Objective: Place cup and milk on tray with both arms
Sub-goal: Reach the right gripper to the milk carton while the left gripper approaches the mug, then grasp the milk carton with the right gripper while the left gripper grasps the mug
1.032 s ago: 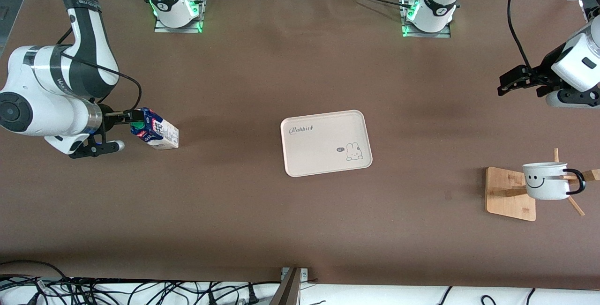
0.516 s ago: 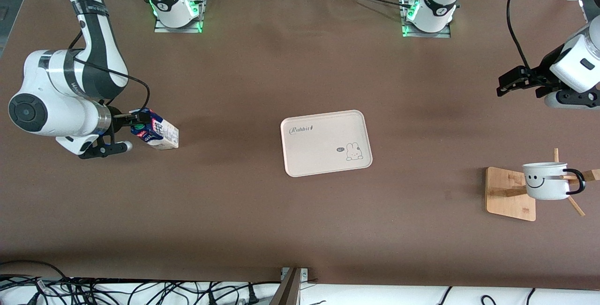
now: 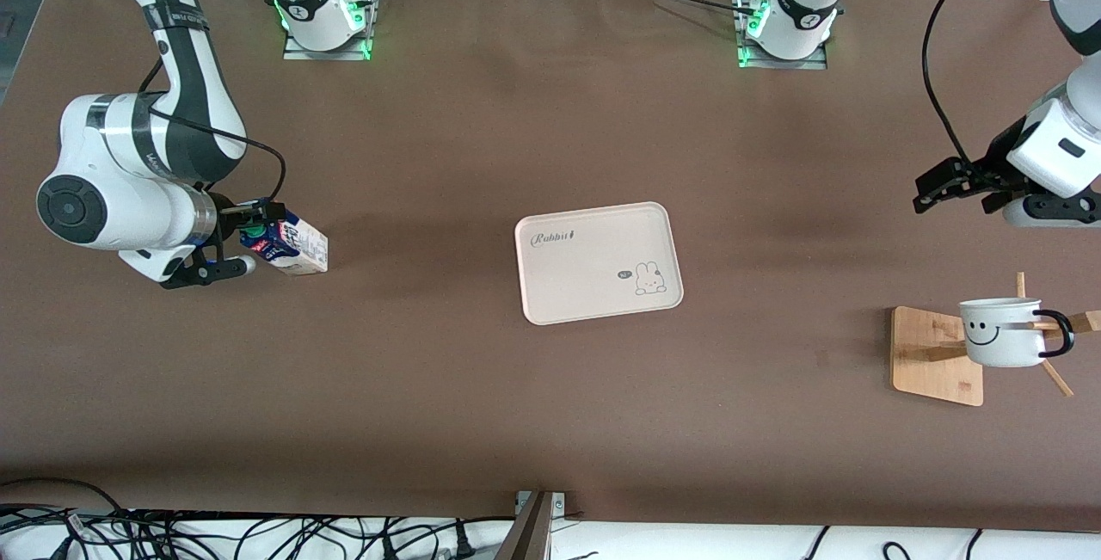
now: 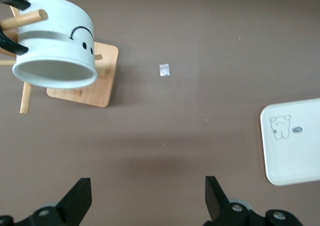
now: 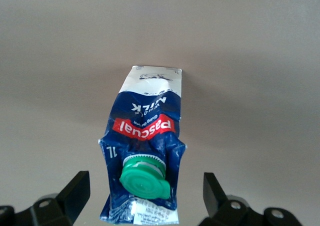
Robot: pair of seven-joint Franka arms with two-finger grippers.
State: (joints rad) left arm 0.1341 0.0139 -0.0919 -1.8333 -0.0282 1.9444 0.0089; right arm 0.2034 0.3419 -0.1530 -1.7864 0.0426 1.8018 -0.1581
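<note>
The milk (image 3: pixel 291 248), a dark blue and white carton with a green cap (image 5: pixel 144 177), stands near the right arm's end of the table. My right gripper (image 3: pixel 244 241) is open with one finger on each side of the carton's top (image 5: pixel 145 151), not touching it. The cup (image 3: pixel 1000 333), white with a smiley face, hangs by its black handle on a wooden stand at the left arm's end; it also shows in the left wrist view (image 4: pixel 55 40). My left gripper (image 3: pixel 949 188) is open and empty over bare table, apart from the cup. The cream tray (image 3: pixel 598 263) lies mid-table, empty.
The wooden stand (image 3: pixel 936 356) has a flat base and slanted pegs that stick out past the cup. A small pale scrap (image 4: pixel 164 70) lies on the table near the stand. Both arm bases stand along the table edge farthest from the front camera.
My right gripper has moved in toward the milk, so its open fingers now flank the carton's top. My left gripper has shifted a little toward the cup stand.
</note>
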